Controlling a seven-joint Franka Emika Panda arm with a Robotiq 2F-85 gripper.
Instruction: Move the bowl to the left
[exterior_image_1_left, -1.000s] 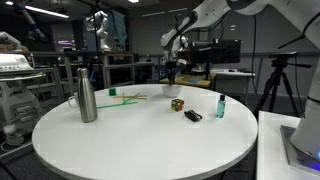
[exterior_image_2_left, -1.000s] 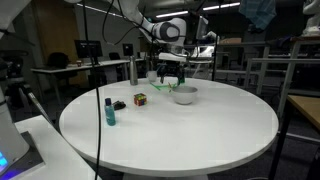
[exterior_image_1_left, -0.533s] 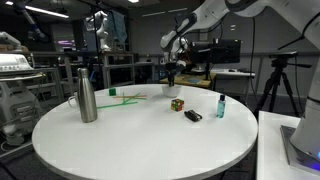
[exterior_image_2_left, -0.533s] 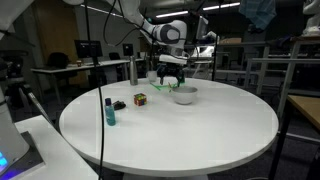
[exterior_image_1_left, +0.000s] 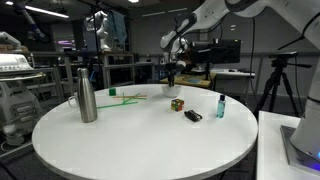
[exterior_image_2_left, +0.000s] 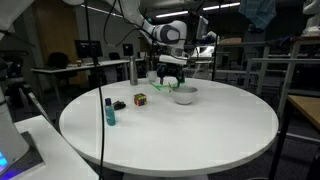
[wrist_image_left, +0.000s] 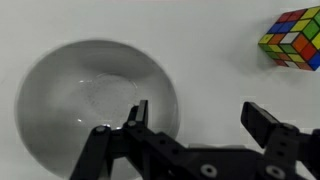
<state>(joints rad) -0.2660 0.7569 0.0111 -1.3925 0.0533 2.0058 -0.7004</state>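
One gripper (wrist_image_left: 197, 112) astride bowl (wrist_image_left: 80, 100); jaws apart

Tally of things on one round white table (exterior_image_1_left: 140, 150)
Counted singly: one small pale bowl (exterior_image_2_left: 184, 95), one multicoloured puzzle cube (wrist_image_left: 292, 38), one tall steel bottle (exterior_image_1_left: 87, 95), one small teal bottle (exterior_image_1_left: 220, 106), and one small black object (exterior_image_1_left: 193, 116), too small to name. Also thin green pieces (exterior_image_1_left: 125, 97), number unclear. Over the bowl, one end effector (wrist_image_left: 195, 112) with two fingers (wrist_image_left: 262, 120). No more than one bowl and one puzzle cube in either exterior view or in the wrist view.
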